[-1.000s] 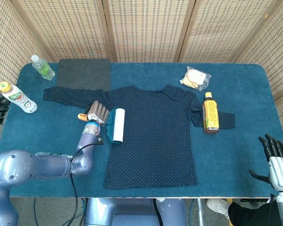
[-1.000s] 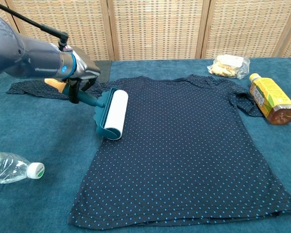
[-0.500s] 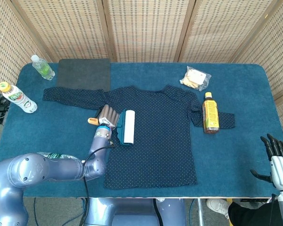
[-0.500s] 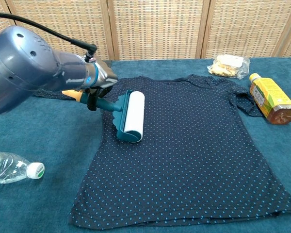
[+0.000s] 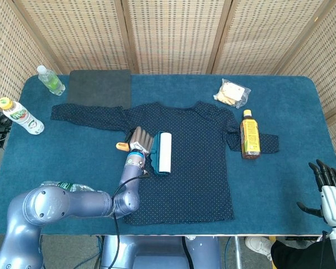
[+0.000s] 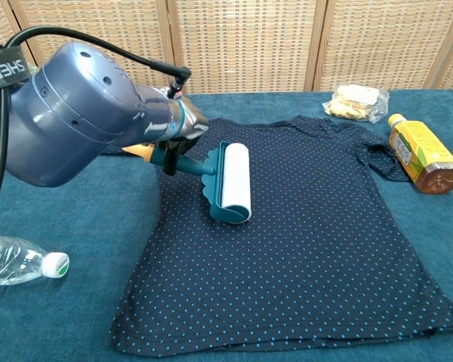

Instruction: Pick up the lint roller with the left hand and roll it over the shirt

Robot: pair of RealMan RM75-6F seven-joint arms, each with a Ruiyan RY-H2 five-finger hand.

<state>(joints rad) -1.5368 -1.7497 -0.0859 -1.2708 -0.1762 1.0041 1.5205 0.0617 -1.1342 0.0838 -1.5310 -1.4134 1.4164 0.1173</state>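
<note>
Across the shirt point(image 5: 182, 162), the cloth right of the lint roller point(image 5: 164, 152) lies bare to the far hem. The tea bottle point(image 5: 249, 134) rests on the shirt's right sleeve; the snack bag point(image 5: 232, 93) sits just beyond that shoulder.

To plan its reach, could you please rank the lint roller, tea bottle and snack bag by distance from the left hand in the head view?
1. lint roller, held in the left hand
2. tea bottle, lying on the right sleeve
3. snack bag, far right, behind the bottle

left hand point(image 5: 139, 140) – rolled lint roller point(image 5: 163, 152) rightward | further onto shirt point(image 5: 190, 168)
</note>
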